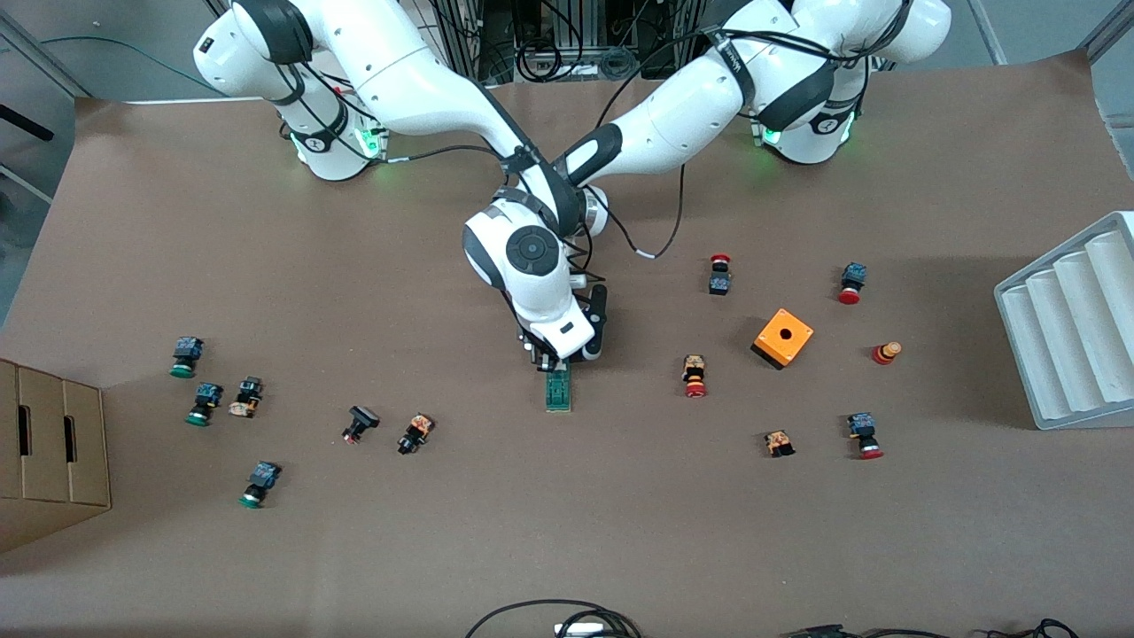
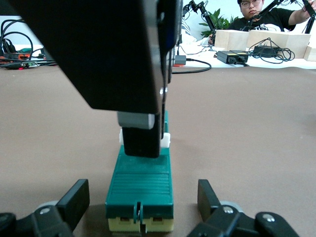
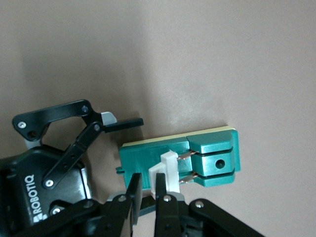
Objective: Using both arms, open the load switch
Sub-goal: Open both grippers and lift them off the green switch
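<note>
**Load switch between both claws, mid-surface**

Load switch [image 1: 558,390] lies flat on the brown surface [image 1: 567,532]. Right claw [image 3: 146,190] is directly above it, fingers clamped on the white sliding piece [image 3: 169,170]. Left claw [image 2: 140,207] straddles the switch's end, fingers spread apart, not touching.

Both your arms reach in from their bases and cross at mid-surface, the right arm's wrist lying over the left's in the front view. Your right tool [image 3: 146,191] points straight down, its fingers pinched together on a white sliding piece [image 3: 169,170]. Your left tool [image 2: 140,207] sits low and level just above the surface, its two fingers [image 2: 74,197] spread wide apart, gripping nothing.
</note>
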`<state>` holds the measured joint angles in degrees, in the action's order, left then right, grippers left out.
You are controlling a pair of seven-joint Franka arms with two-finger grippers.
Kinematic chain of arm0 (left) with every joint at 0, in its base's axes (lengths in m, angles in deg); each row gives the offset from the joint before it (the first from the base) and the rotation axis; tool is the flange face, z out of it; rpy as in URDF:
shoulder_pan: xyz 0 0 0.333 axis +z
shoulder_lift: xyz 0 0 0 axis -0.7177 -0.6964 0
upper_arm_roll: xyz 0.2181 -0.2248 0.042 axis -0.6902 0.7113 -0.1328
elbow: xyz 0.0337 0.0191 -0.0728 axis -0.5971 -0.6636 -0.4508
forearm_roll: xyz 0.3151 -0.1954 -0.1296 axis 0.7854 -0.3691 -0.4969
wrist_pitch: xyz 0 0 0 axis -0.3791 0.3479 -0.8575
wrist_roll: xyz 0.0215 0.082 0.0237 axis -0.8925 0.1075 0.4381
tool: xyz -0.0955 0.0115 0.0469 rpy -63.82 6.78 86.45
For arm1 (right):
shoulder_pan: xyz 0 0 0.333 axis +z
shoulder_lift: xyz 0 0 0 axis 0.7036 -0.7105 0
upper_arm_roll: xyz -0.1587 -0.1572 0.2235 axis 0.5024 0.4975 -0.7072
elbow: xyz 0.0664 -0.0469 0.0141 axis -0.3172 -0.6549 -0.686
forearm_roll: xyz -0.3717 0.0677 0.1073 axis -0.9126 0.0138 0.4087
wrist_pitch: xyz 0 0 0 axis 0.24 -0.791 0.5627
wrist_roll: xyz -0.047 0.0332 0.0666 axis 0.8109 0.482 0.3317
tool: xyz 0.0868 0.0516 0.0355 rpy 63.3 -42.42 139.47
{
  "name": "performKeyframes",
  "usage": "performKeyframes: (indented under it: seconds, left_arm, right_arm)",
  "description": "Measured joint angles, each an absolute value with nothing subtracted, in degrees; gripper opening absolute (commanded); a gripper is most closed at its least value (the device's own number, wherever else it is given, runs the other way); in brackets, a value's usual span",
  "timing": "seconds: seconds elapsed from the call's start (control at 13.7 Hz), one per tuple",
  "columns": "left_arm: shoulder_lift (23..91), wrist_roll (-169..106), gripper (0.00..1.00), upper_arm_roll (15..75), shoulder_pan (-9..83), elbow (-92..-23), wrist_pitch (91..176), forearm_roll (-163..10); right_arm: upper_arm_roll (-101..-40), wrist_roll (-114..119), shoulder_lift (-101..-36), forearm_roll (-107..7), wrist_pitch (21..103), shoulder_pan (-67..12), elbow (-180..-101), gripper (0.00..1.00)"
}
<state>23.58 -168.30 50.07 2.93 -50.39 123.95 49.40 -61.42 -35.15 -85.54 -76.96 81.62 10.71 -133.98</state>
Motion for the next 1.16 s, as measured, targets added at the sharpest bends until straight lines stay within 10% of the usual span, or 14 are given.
performKeyframes:
  seconds: [0.87, 1.16]
  left_arm:
    - [23.59, -168.30, 0.99, 50.07, 2.93, -50.22, 123.95, 49.40]
    - [23.59, -168.30, 0.99, 50.11, 2.92, -50.06, 123.95, 49.39]
  right_arm:
    - [-61.53, -35.14, -85.77, -76.96, 82.51, 10.72, -134.45, 0.17]
    - [-61.49, -35.10, -85.76, -76.96, 82.95, 10.69, -134.71, 0.62]
